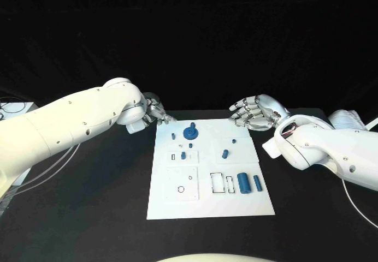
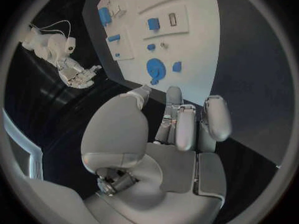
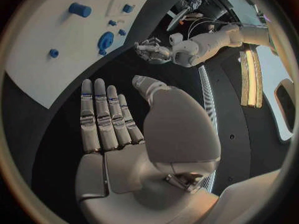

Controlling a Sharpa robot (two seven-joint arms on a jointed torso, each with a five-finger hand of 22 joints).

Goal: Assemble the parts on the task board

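Left hand (image 1: 154,115) off the task board (image 1: 236,204) far-left corner, over the black bench (image 1: 94,207), fingers curled, holding nothing. Right hand (image 1: 253,113) just past the far-right corner, fingers straight, side by side, also holding nothing. Blue gear part (image 1: 190,132) on the board just beside the left hand. Two blue cylinders (image 1: 250,183) nearer the robot, well apart from both hands.
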